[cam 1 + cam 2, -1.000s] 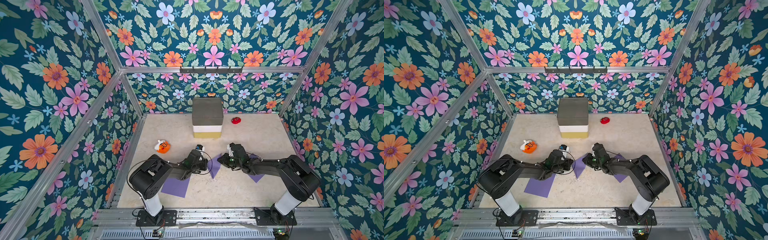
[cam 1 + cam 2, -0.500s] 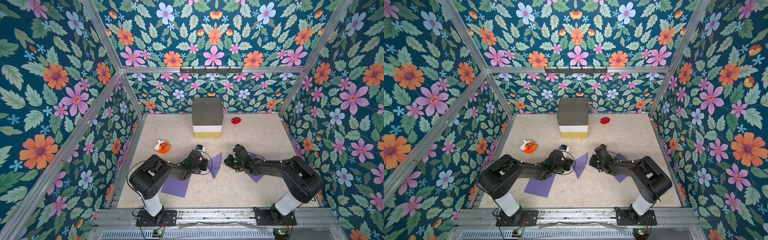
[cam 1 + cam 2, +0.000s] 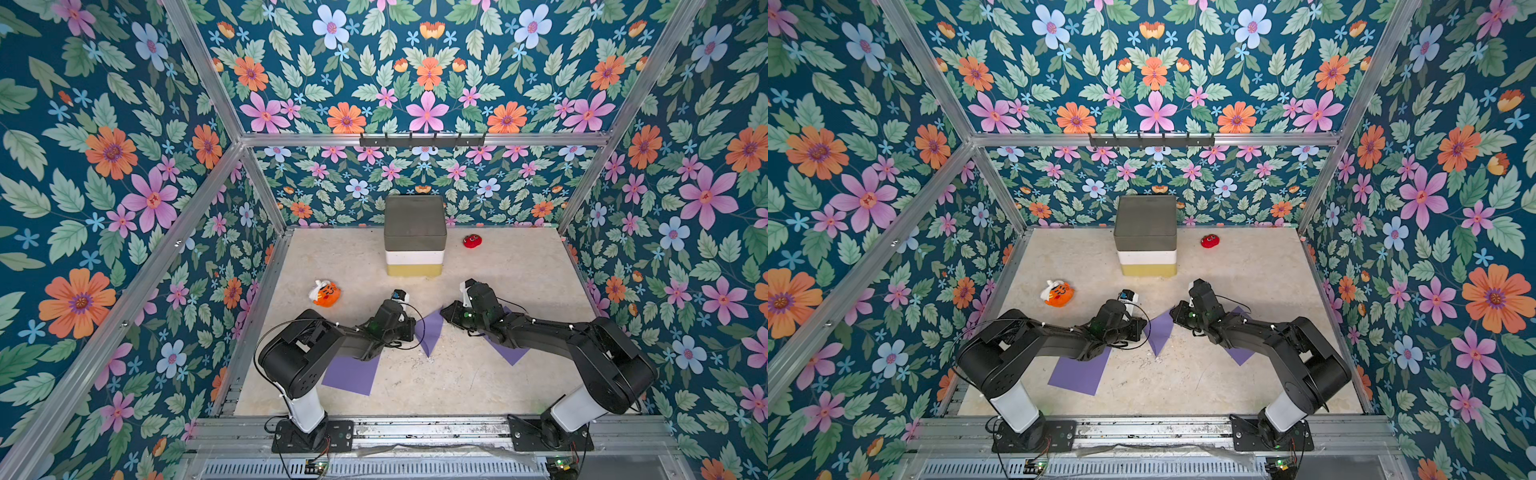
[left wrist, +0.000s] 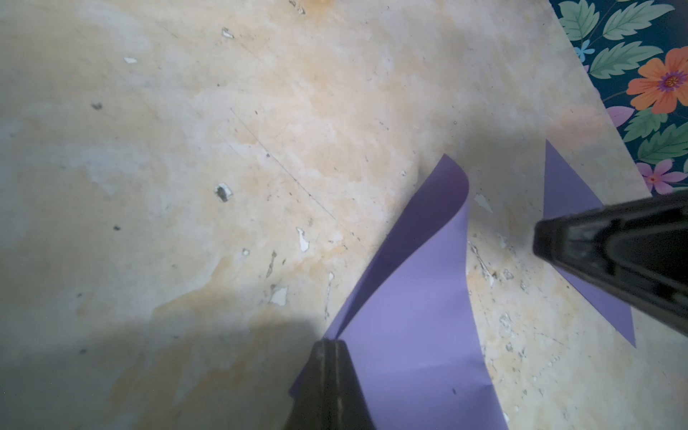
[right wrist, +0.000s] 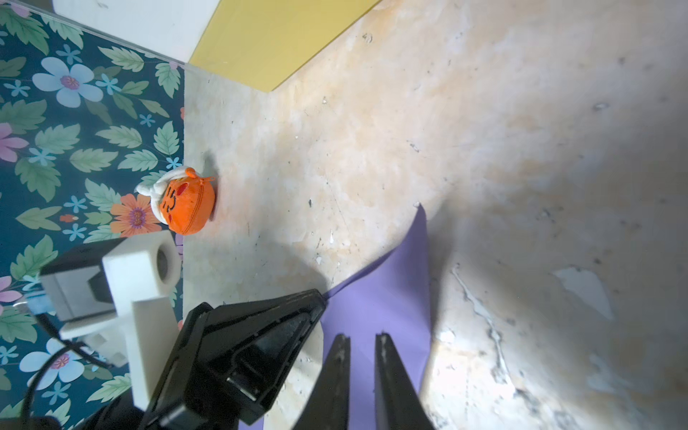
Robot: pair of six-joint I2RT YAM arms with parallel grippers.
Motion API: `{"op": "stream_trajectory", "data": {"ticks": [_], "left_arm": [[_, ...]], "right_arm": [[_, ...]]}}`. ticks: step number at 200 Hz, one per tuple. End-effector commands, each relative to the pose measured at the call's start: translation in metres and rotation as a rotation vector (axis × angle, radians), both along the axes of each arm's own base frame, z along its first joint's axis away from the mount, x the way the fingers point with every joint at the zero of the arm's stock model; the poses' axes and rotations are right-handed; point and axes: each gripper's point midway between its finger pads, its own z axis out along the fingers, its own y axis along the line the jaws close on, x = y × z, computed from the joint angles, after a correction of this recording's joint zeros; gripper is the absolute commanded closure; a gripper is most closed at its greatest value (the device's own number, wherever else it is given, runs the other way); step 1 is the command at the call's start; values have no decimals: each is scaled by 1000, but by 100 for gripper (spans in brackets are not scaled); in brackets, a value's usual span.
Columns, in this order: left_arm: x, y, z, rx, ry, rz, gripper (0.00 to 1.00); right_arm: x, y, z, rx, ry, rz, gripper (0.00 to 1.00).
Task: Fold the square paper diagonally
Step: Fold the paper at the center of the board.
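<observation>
Left pincer (image 4: 330, 343) clamps curled purple square paper (image 4: 409, 316); right pincer (image 5: 362, 336), slightly parted, empty, hovers just beside its bulge.

Open table (image 3: 436, 386) along the near edge; stacked bins (image 3: 414, 232) block the far middle

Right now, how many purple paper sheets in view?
3. One flat sheet under the left arm; one curled sheet at centre, pinched by the left gripper; a third sheet partly hidden under the right arm. More may be hidden.
</observation>
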Motion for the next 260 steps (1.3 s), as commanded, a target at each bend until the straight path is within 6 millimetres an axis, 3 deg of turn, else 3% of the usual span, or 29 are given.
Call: {"op": "stream_trajectory", "data": {"ticks": [1, 6, 9, 19, 80, 140, 167, 173, 208, 232, 238, 260], "left_arm": [[-52, 55, -65, 283, 262, 21, 100], [-52, 55, -65, 284, 261, 20, 100], [-52, 55, -65, 284, 260, 19, 100], [-52, 56, -65, 284, 259, 22, 100], [-52, 56, -64, 286, 259, 22, 100], [-52, 57, -64, 287, 256, 26, 100], [-53, 56, -65, 286, 259, 22, 100], [-52, 56, -65, 286, 258, 23, 100], [-52, 55, -64, 283, 259, 20, 100], [-52, 55, -65, 283, 259, 20, 100], [-52, 55, -65, 282, 259, 21, 100], [-52, 56, -65, 284, 260, 20, 100]], "right_arm": [[6, 8, 1, 26, -8, 9, 82], [6, 8, 2, 26, -11, 9, 82], [6, 7, -10, 7, 12, 7, 83], [6, 6, -19, -12, 28, 2, 83], [5, -15, -55, -141, 73, -53, 85], [9, -58, -58, -309, 85, -152, 85], [9, -45, -42, -238, 50, -112, 83], [12, -39, -24, -184, 14, -103, 83], [14, -8, 6, 0, -41, -26, 80], [23, 1, 11, 31, -54, -17, 80], [23, 1, -3, 10, -24, -17, 81], [27, 3, -11, -1, -14, -19, 81]]}}
